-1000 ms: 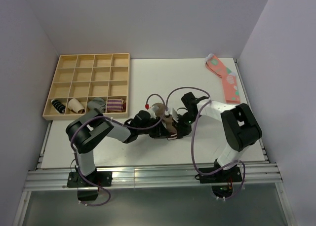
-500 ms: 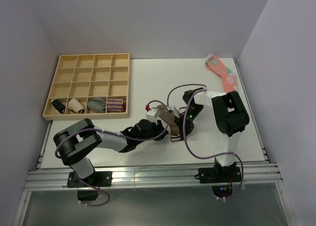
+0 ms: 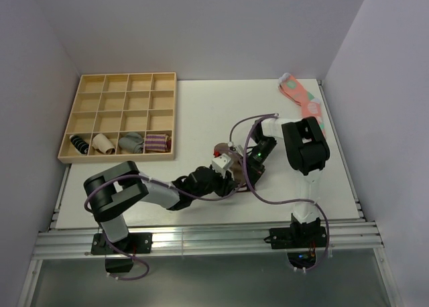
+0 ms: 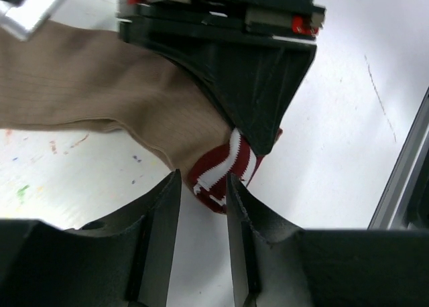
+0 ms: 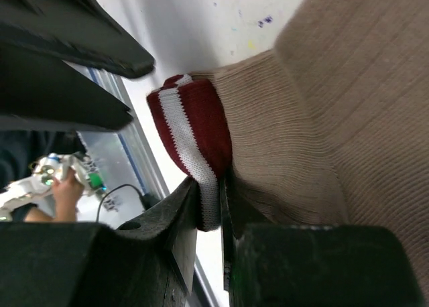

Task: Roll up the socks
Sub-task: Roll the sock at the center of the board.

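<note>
The tan-brown sock (image 4: 87,79) lies on the white table, its dark red and white striped cuff (image 4: 224,173) folded over at the near end. My left gripper (image 4: 203,179) is open, and the cuff's tip sits just at its fingertips without being pinched. My right gripper (image 5: 209,181) is shut on the striped cuff (image 5: 191,129), with the tan knit (image 5: 335,119) bunched beside it. In the top view both grippers meet mid-table, left (image 3: 226,179) and right (image 3: 245,175), and they largely cover the sock (image 3: 232,167).
A wooden compartment tray (image 3: 127,74) stands at the back left, with small sock bundles (image 3: 131,143) in its front row. A coral-pink dotted sock (image 3: 305,106) lies at the back right. A metal rail (image 3: 201,236) runs along the near edge.
My left jaws have spread apart off the cuff. The left arm has risen a little, and the right arm has folded back, still holding the cuff.
</note>
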Action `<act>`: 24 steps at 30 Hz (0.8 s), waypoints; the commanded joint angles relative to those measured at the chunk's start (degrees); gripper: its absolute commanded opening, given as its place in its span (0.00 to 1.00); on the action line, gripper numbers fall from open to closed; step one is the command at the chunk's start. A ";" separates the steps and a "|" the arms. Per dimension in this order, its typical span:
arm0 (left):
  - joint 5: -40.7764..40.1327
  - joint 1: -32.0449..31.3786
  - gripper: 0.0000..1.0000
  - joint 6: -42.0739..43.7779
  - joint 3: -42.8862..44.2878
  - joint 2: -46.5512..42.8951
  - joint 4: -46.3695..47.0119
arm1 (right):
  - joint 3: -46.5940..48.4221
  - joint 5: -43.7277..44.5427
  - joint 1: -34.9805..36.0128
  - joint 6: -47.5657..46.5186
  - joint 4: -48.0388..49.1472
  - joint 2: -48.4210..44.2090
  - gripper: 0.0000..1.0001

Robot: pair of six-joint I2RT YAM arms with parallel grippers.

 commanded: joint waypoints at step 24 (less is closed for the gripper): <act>6.18 -1.44 0.45 10.33 7.62 5.50 -1.09 | 7.15 2.39 -2.32 4.11 -5.28 8.11 0.14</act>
